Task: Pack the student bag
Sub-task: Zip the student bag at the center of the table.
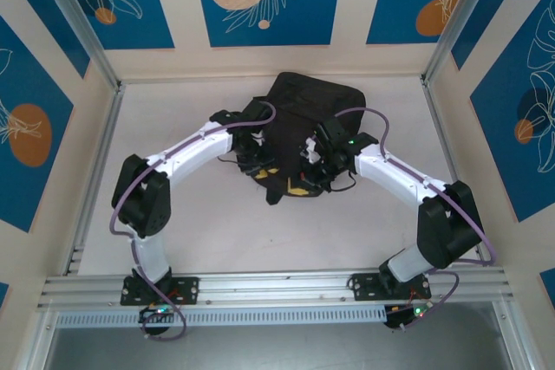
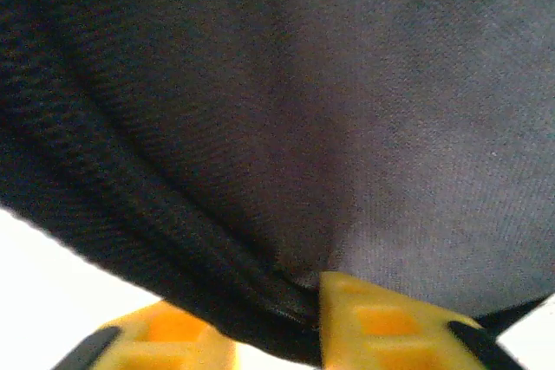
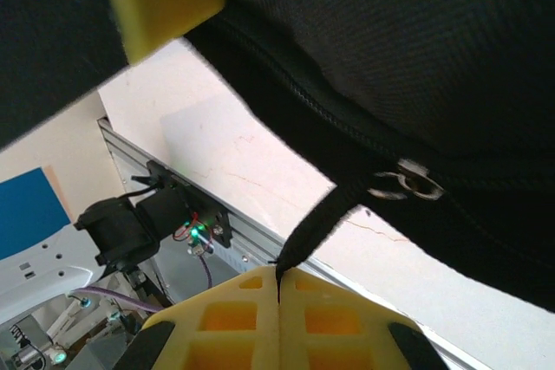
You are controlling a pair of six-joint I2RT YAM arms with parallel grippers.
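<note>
1. Right gripper [image 3: 277,288] has its yellow fingers pressed together on a thin black pull strap [image 3: 316,223]. The strap runs up taut to a small metal ring [image 3: 414,184] on the bag's zipper line. Holding the strap and not the fabric gives it a handle on the slider, so a pull would travel along the zip.

2. Left gripper [image 2: 273,322] sits at the bag's near edge with the corded seam [image 2: 156,205] lying between its two pads. The gap looks filled with black cloth, so I judge it is still closing on that seam. The likely reason is to anchor the soft cloth so the zip has something to pull against.

3. Centre of the table [image 1: 191,231], towards its far side, is where the student bag [image 1: 303,106] lies, a slumped black heap. Both arms curve in from either side and meet at its near edge, the two grippers close beside each other.

4. By my reading the step in hand is working the zipper, one claw to brace and one to draw. Nothing to go into the bag is visible, so the packing itself looks not yet done.

5. One risk is that the soft fabric bunches and the strap slips from the pinch if the pull goes across the zip line.
</note>
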